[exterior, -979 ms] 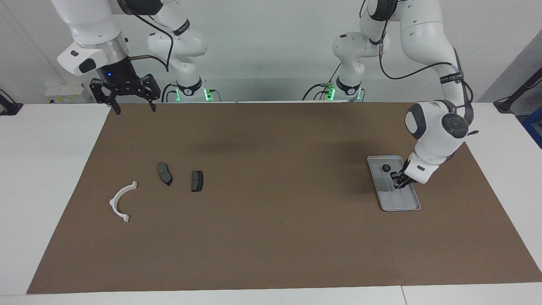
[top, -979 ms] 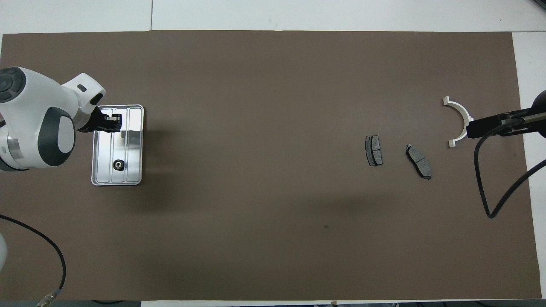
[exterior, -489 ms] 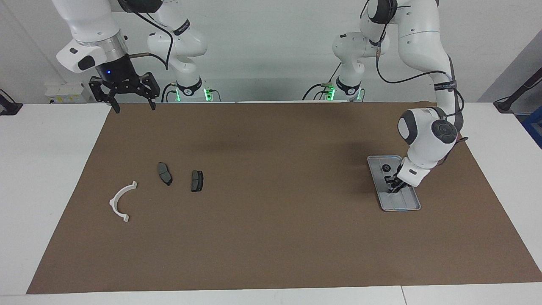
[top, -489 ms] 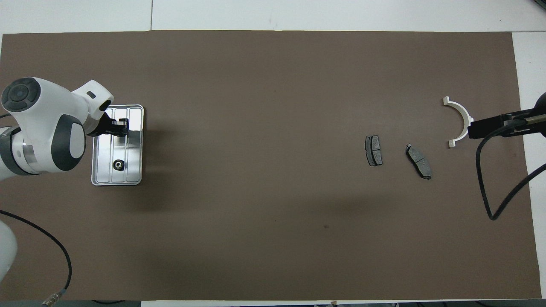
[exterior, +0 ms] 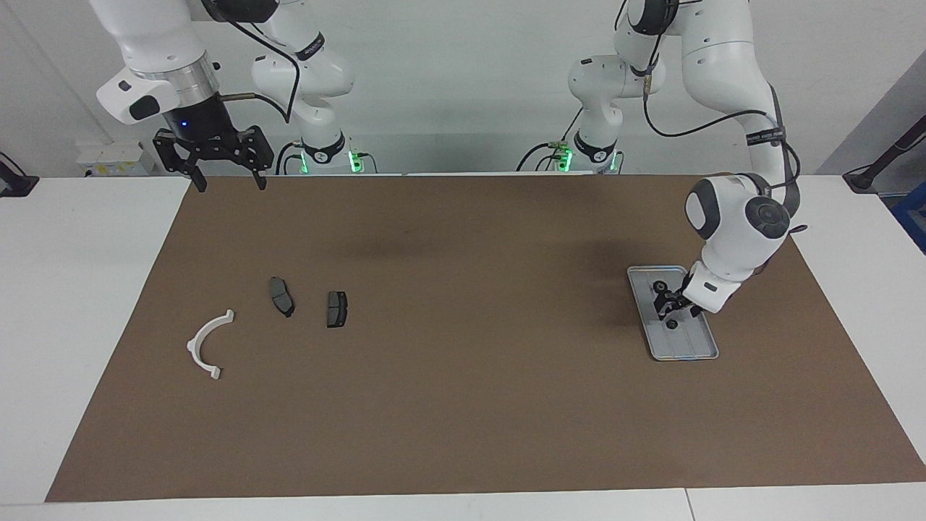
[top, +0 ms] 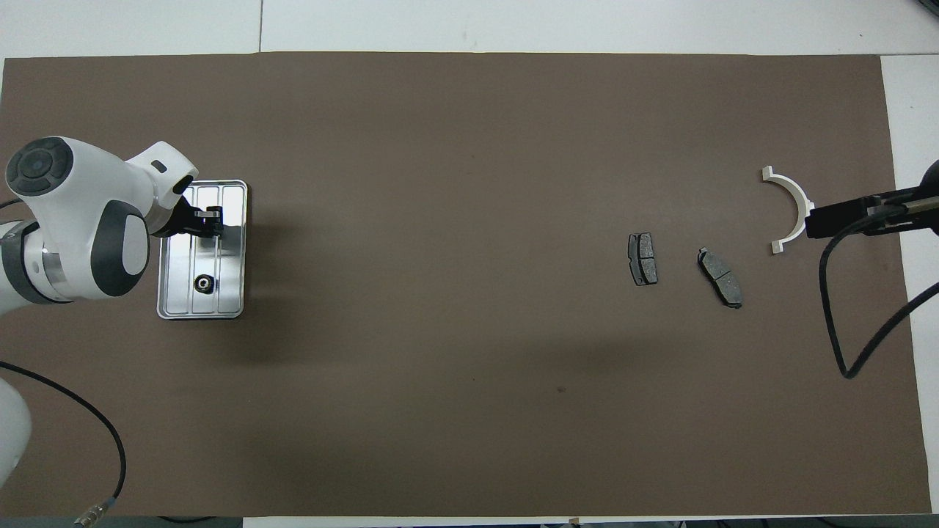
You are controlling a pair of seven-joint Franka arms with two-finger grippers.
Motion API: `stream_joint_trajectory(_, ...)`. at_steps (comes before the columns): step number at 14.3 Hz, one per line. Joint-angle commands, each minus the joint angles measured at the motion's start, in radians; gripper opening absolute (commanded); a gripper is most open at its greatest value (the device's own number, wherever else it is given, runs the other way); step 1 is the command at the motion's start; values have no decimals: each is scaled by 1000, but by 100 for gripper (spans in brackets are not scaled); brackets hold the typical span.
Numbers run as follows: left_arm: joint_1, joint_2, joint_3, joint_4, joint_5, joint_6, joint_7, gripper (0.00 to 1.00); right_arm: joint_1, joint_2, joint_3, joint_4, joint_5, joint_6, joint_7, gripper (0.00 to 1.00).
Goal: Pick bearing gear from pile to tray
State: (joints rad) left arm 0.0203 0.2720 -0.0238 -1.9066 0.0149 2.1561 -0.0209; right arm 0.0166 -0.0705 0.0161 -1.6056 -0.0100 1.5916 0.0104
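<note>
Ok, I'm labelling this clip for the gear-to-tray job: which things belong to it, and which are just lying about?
Job in hand:
tray
gear lying in the tray
left gripper over the tray

Lying about:
two brake pads
white half-ring bracket
right gripper, waiting raised at the right arm's end of the table

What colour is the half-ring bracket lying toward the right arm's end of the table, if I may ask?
The half-ring bracket is white; the overhead view shows it best.

Silver-grey tray (exterior: 704,352), brown mat (exterior: 463,376)
</note>
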Motion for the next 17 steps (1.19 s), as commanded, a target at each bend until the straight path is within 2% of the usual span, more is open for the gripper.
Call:
stream_joint_trajectory(1, 13, -172, -2, -11, -3, -169, 15, 100, -15, -23, 8, -33, 18, 14, 3, 100)
stream_joint_trajectory(4, 20, -258, -2, 41, -3, -355, 15, 100, -10, -22, 8, -30, 18, 11, 2, 100)
stream_joint_trajectory(6, 10, -330, -4, 43, -3, -412, 15, 100, -12, -22, 8, -30, 18, 10, 2, 100)
stream_joint_trajectory(8, 10, -369, -4, 34, -3, -430, 7, 100, -14, -22, 8, -30, 18, 7, 2, 100)
stream_joint_trajectory(13, 16, -372, -11, 14, -1, -380, 2, 100, -18, -22, 8, -30, 18, 5, 0, 100)
stream_joint_trajectory(17, -6, -335, -4, 80, -1, -397, 10, 100, -15, -23, 8, -31, 19, 1, 2, 100)
